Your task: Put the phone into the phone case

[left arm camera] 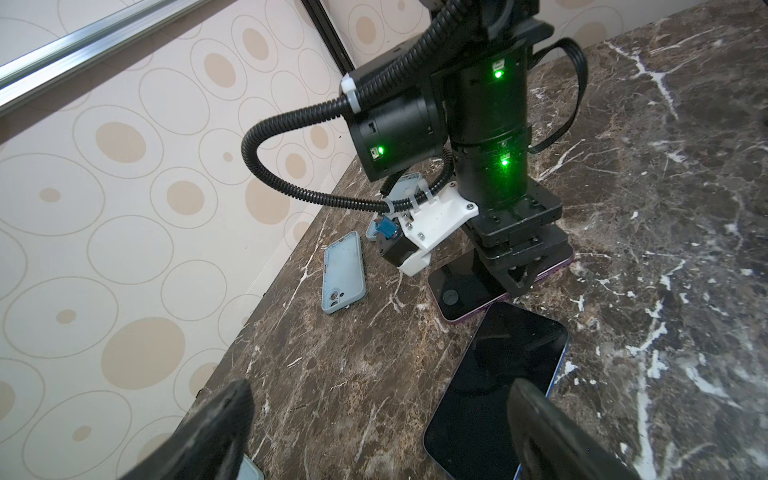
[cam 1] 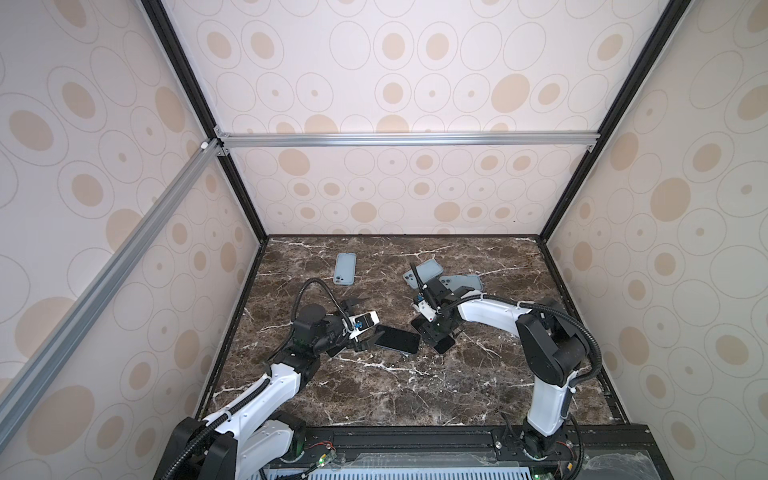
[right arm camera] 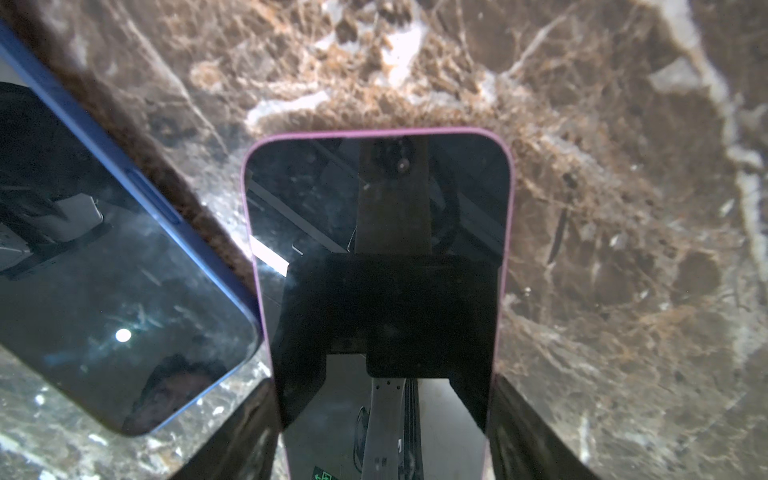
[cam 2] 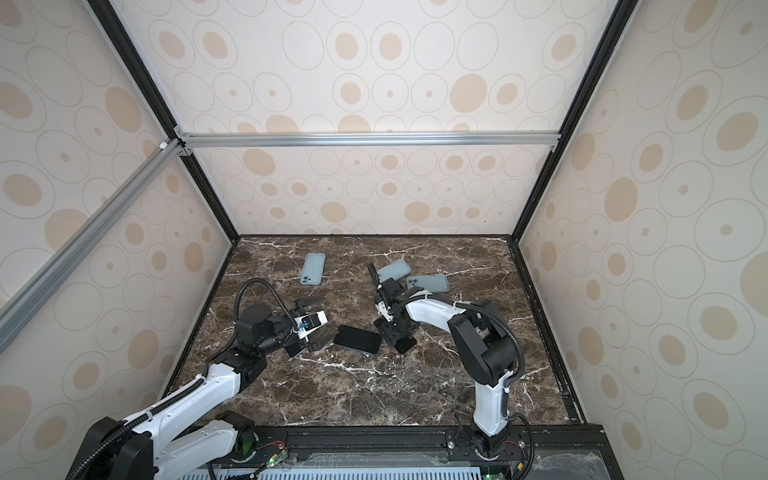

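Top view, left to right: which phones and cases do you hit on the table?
lone blue-grey phone case → blue-edged phone → rightmost blue-grey case. Left out: pink-edged phone and tilted blue-grey case, whose spans overlap.

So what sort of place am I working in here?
Probably a purpose-built robot test booth: aluminium frame bars hold patterned wall panels around a marble-look tabletop, with the arms mounted on a black rail at its front edge.

Cream walls with beige ovals stand on three sides — black corner posts, a silver rail across the back — around a dark, white-veined marble table.
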Robot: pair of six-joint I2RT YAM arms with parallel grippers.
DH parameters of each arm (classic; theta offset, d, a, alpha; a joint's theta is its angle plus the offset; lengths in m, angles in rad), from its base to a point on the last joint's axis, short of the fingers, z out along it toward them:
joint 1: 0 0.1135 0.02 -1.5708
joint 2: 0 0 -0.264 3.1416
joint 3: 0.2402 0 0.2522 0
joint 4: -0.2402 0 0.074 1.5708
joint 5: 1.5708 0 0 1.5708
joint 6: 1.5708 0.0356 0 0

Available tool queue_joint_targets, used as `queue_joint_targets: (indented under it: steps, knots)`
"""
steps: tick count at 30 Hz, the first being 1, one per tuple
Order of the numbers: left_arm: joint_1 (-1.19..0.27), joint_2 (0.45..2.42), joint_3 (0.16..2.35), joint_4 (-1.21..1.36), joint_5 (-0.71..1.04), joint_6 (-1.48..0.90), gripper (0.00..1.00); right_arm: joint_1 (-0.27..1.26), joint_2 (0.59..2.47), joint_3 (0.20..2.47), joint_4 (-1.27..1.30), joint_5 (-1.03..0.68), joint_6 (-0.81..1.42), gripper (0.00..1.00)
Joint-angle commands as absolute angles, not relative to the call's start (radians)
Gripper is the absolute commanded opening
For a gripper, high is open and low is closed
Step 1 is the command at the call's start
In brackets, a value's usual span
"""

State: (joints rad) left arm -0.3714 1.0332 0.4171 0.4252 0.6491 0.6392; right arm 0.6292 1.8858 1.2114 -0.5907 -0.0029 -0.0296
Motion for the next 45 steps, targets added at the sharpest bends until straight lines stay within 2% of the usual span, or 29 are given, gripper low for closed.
queue_joint_targets:
  steps: [1, 9, 18, 22, 26, 34, 40, 45]
  knots:
    - [-0.379, 1.023, 0.432, 0.455, 0.659, 0.607, 0.94, 0.639, 1.860, 1.177, -0.650, 0.009, -0.024, 0.60]
    - [-0.379, 1.013, 0.461, 0.532, 0.607, 0.373, 0.93, 0.638, 1.747, 1.118, -0.584, 0.028, -0.019, 0.57]
    - [-0.381, 1.088, 0.640, 0.473, 0.609, 0.000, 0.88, 0.637, 1.616, 1.038, -0.521, 0.033, -0.024, 0.57]
    - [-0.388, 1.154, 0.762, 0.400, 0.654, -0.204, 0.89, 0.638, 1.536, 1.007, -0.473, 0.009, -0.050, 0.56]
    - [-0.412, 1.247, 0.928, 0.216, 0.639, -0.353, 0.90, 0.639, 1.460, 0.981, -0.413, -0.010, -0.084, 0.56]
    - [-0.473, 1.431, 1.205, -0.099, 0.666, -0.413, 0.88, 0.641, 1.304, 0.963, -0.315, -0.078, -0.168, 0.55]
    - [-0.488, 1.503, 1.324, -0.203, 0.759, -0.464, 0.81, 0.640, 1.190, 0.921, -0.185, -0.173, -0.224, 0.55]
    - [-0.500, 1.549, 1.397, -0.285, 0.824, -0.480, 0.73, 0.641, 1.180, 0.946, -0.181, -0.181, -0.248, 0.55]
